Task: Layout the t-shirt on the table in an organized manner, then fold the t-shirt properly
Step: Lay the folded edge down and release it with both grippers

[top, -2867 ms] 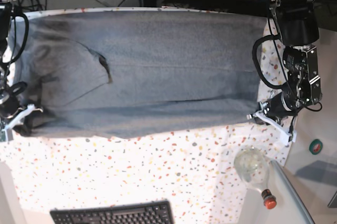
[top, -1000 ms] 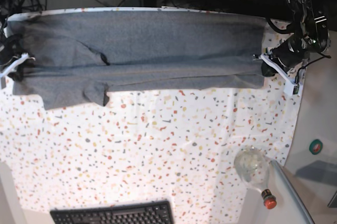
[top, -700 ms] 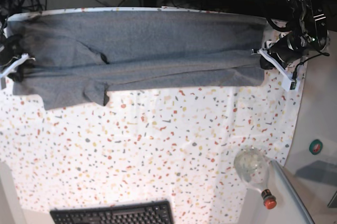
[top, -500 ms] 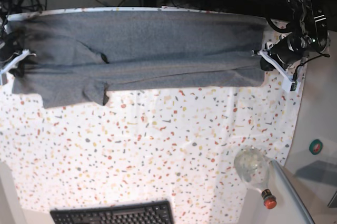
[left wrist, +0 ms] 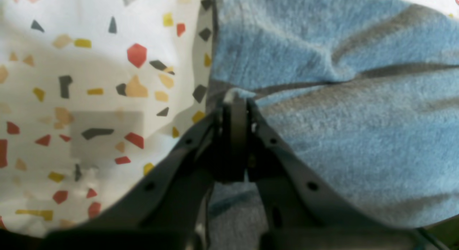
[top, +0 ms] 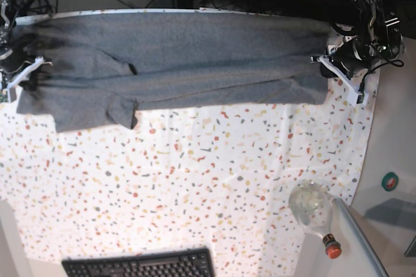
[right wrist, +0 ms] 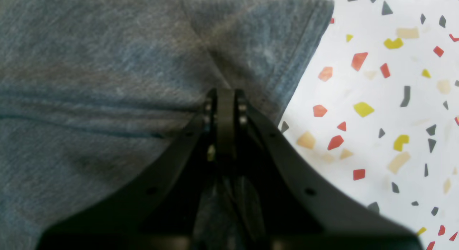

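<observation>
Tightly pinched, both sets of jaws, on the t-shirt (top: 175,62): left gripper (left wrist: 235,99) on an edge fold at the base view's right end, right gripper (right wrist: 225,95) on cloth near a hemmed edge at its left end. Stretched long across the far side of the bench (top: 195,186), grey cloth partly doubled over. Nearer, a clear bottle (top: 313,209) and black keyboard (top: 140,265).

The table (top: 195,186) is evenly and brightly lit in the base view, while the top of the frame is left dark. Both wrist views are blurred near the lens, with soft shadows cast.
</observation>
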